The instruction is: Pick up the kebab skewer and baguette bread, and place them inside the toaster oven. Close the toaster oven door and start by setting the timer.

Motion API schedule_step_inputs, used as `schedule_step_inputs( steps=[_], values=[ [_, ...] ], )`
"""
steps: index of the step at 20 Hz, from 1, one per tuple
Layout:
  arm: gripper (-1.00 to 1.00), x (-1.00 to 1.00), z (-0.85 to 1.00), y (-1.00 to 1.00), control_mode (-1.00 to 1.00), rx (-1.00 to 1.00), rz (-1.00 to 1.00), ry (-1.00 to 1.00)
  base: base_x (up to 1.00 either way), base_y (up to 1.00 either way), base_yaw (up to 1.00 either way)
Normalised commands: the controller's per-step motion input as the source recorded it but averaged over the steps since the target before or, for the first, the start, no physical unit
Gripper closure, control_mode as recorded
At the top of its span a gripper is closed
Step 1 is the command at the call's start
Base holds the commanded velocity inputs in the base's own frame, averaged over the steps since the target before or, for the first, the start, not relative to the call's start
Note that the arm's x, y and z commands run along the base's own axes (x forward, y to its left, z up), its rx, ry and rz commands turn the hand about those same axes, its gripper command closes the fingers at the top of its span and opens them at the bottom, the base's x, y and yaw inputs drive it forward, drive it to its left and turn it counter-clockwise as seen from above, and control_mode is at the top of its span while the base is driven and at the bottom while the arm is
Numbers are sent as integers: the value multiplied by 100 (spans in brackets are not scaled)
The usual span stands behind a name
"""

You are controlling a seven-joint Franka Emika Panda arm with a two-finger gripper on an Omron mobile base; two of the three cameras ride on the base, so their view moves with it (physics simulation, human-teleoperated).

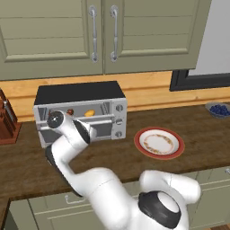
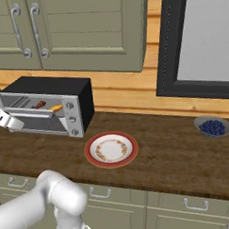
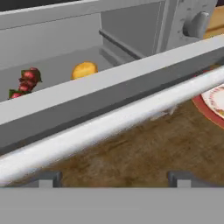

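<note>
Left base view: the toaster oven stands on the wooden counter under the green wall cabinets, its toaster oven door only part raised, so the chamber stays open at the top. Inside lie the kebab skewer on the left and the baguette bread just beside it on the right. The arm reaches up in front of the oven, its wrist covering the left end of the door; the fingers are hidden behind it. A red-rimmed plate sits on the counter to the right of the oven, a bowl of blueberries far right, and a knife block at the left edge. Right base view: the oven shows from its right side, the door tilted outward with the skewer and bread visible above it. The plate lies near the oven's front right corner, the blueberry bowl well apart below the dark-framed window. Hand view: the door's bar handle crosses the frame on a slant, close above the gripper, whose two tips stand wide apart and seem, as far as this angle lets me judge, not to touch the bar. Beyond the door edge rest the skewer and the bread on the oven floor, a knob at upper right, and the plate's rim at the right.
</note>
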Motion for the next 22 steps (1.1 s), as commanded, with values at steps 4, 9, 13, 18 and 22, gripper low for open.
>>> schedule_step_inputs(
  steps=[4, 9, 13, 18, 22],
  values=[
    [-100, 84, 0, -23, -100, 8, 12, -25, 0, 0, 0],
    [-100, 57, 6, -8, -100, 5, 9, -17, 0, 0, 0],
    [-100, 41, 6, -1, -100, 1, 7, -17, 0, 0, 0],
    [-100, 58, 0, -5, -100, 0, 5, -15, 0, 0, 0],
    [-100, 74, 0, -1, -100, 0, 2, -13, 0, 0, 0]
  ],
)
